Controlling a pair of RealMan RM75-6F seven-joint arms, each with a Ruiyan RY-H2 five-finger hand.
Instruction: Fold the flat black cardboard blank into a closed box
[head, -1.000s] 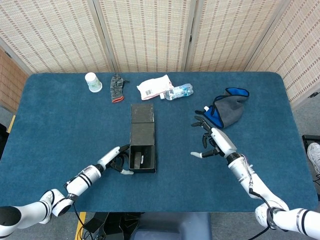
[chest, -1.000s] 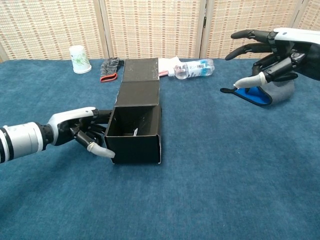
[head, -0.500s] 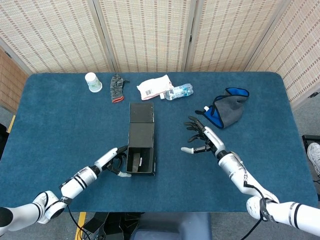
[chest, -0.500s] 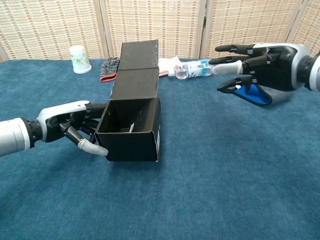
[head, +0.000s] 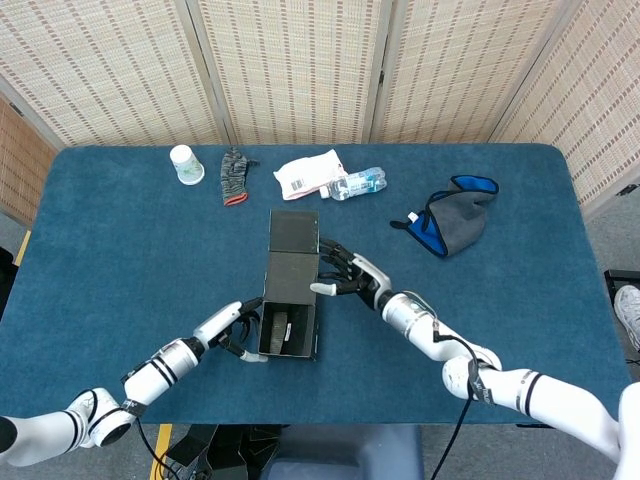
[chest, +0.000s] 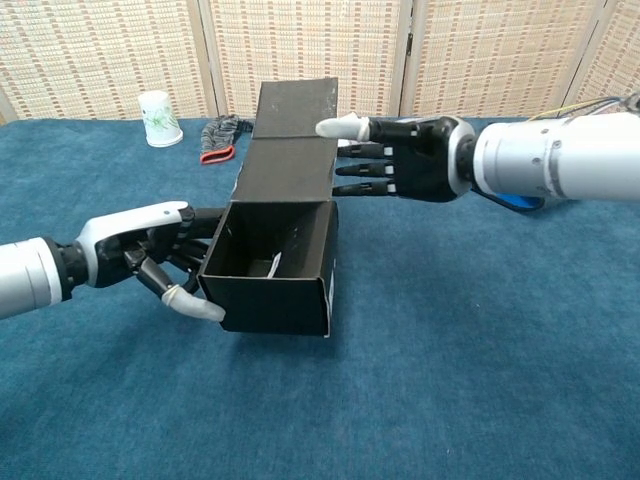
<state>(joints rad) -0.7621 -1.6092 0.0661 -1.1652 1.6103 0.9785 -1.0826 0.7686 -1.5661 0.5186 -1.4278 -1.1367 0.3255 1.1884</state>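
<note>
The black cardboard box (head: 290, 290) lies lengthwise at the table's middle. Its near end is open and its lid flap (head: 294, 230) points away from me. In the chest view the box (chest: 275, 300) shows an empty inside, and the lid flap (chest: 295, 108) stands up at the back. My left hand (head: 238, 333) (chest: 155, 262) holds the box's left wall near the front corner, fingers curled against it. My right hand (head: 345, 272) (chest: 395, 158) is spread flat with nothing in it. Its fingertips touch the right edge of the box's top panel.
At the back of the blue table stand a white paper cup (head: 186, 164) (chest: 158, 118), a grey glove (head: 233, 176), a white packet (head: 310, 173) and a water bottle (head: 358, 184). A blue-and-grey cloth (head: 455, 222) lies at the right.
My right hand has swung left from beside the cloth to the box's right side. The box has shifted slightly right with my left hand still on it, and its lid flap has risen.
</note>
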